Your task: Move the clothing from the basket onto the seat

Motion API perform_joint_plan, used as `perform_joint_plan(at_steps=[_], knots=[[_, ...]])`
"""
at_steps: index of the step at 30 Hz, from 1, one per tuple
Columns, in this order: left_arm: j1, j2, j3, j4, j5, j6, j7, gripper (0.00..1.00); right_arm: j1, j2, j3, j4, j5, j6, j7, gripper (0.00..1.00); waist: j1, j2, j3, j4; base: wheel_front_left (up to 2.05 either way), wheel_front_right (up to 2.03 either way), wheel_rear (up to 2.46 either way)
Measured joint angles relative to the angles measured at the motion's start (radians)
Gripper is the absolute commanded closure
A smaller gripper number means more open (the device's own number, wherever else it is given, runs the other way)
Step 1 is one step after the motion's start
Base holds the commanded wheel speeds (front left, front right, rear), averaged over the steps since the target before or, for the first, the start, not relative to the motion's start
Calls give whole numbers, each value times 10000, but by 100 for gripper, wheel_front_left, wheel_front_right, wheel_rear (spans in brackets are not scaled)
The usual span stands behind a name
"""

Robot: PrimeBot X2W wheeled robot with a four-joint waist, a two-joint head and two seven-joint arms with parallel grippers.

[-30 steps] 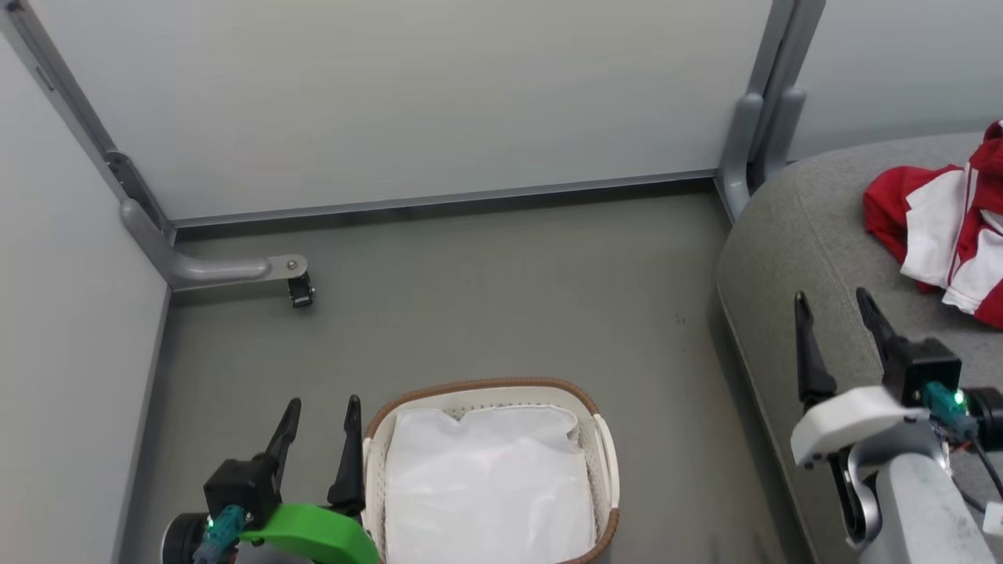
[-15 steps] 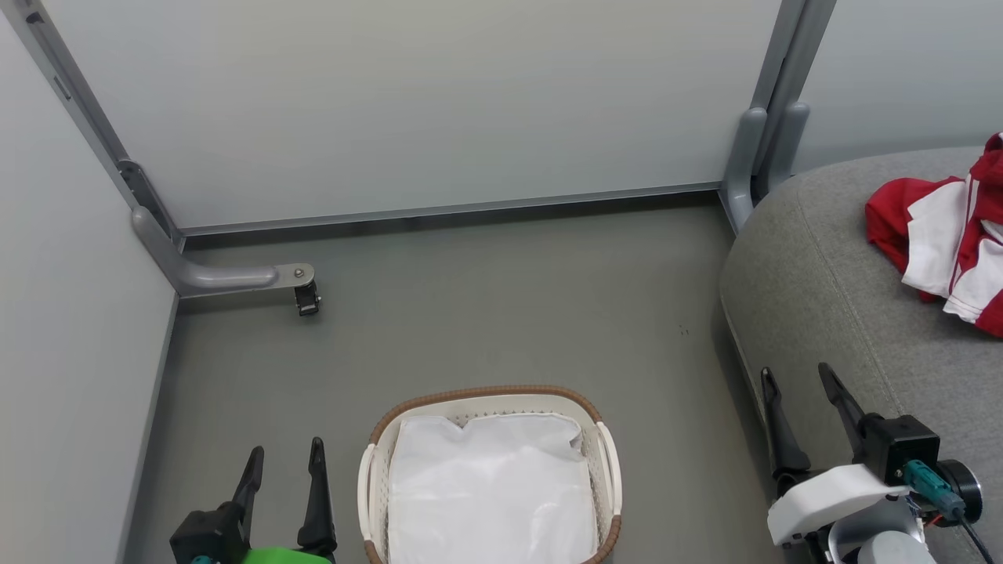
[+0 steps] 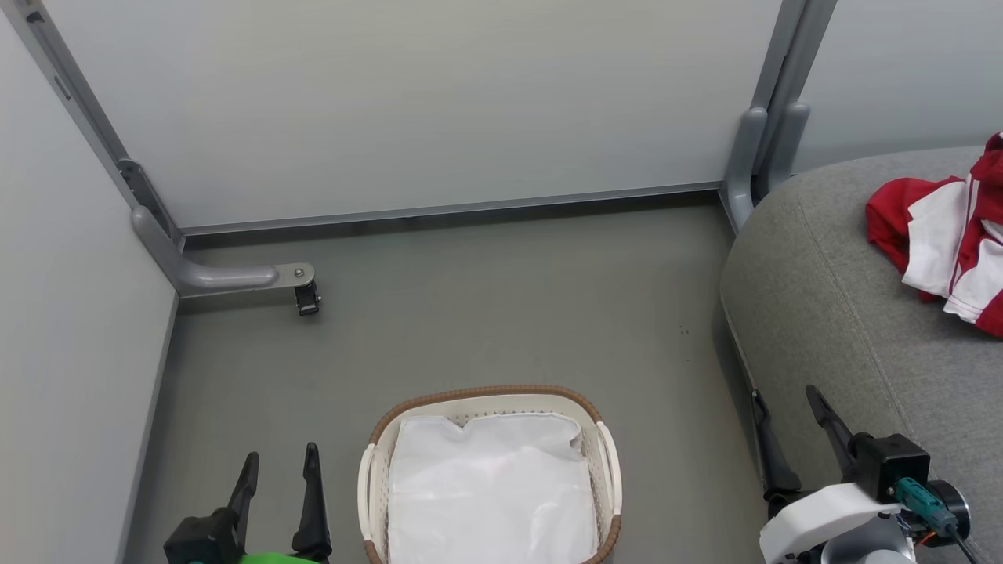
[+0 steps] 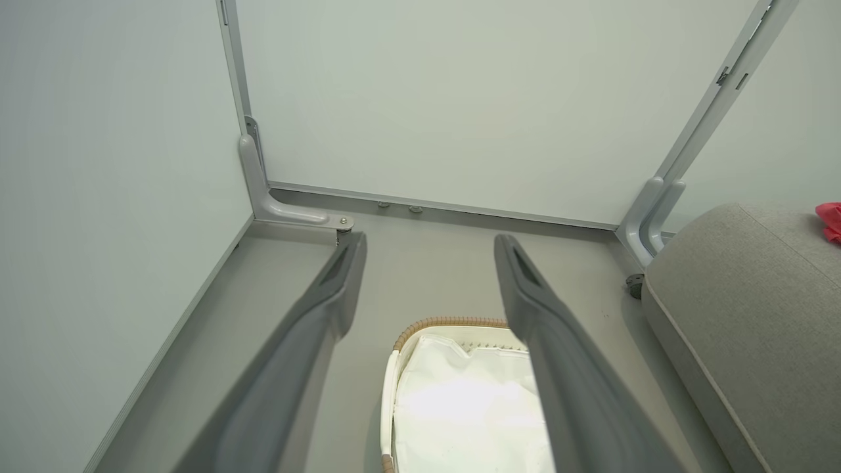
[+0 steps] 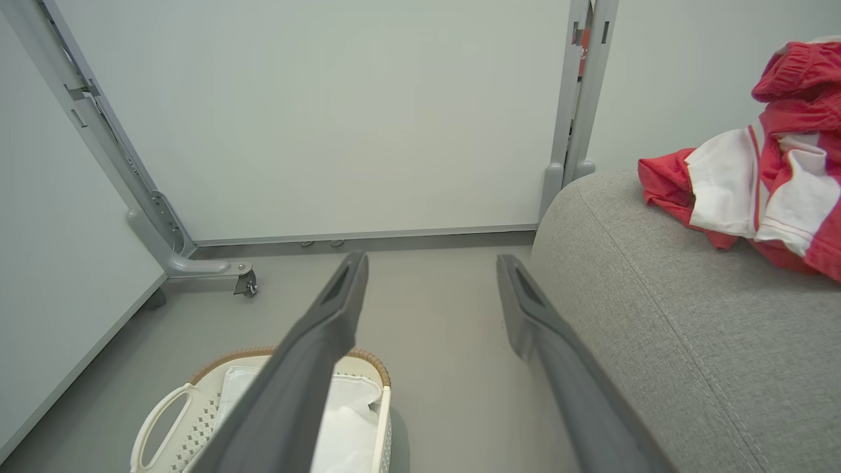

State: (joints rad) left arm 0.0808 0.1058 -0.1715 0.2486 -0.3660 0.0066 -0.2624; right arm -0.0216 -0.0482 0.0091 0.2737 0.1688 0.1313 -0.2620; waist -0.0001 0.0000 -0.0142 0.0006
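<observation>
Red clothing [image 3: 952, 235] with white panels and thin stripes lies crumpled on the grey seat [image 3: 831, 298] at the right; the right wrist view has the clothing [image 5: 755, 177] on the seat [image 5: 663, 328] too. The cream basket [image 3: 490, 394] with a brown rim stands on the floor at bottom centre, holding a plain white sheet [image 3: 490, 493]. My left gripper [image 3: 279, 462] hovers open just left of the basket, empty. My right gripper [image 3: 785, 401] hangs open and empty beside the seat's front edge. The left wrist view shows the basket [image 4: 453, 325] between its fingers.
Pale partition panels close off the back and left. A grey panel foot with a small castor [image 3: 305, 298] sticks out over the floor at the left. A grey post [image 3: 756, 149] stands in the back corner next to the seat. Grey floor [image 3: 501, 313] stretches ahead of the basket.
Both grippers have drawn back toward the bottom of the head view, the right one dropping away from the seat top. The camera tilted slightly; the clothing and basket lie as before.
</observation>
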Motion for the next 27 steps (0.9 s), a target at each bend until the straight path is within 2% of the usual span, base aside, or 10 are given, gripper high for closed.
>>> perform_joint_plan(at_steps=[19, 20, 25, 27], knots=[[-12, -322, 397, 299, 407, -293, 0, 0, -3, 0, 117, 127, 79, 2, 0, 0, 0, 0, 0, 0, 0, 0, 0], [-13, -330, 414, 290, 428, -328, 0, 100, -3, 0, 117, 132, 79, 2, 0, 100, 0, 0, 4, -4, 0, 0, 0], [12, -330, 399, 658, 378, -328, 100, 100, 160, 73, 109, 479, 157, 2, 73, 100, 0, 0, 6, -5, 0, 0, 0], [12, -332, 443, 692, 12, -334, 222, 100, 156, 75, 81, 499, 527, 2, 178, 100, 0, 0, 8, -5, 0, 0, 0]])
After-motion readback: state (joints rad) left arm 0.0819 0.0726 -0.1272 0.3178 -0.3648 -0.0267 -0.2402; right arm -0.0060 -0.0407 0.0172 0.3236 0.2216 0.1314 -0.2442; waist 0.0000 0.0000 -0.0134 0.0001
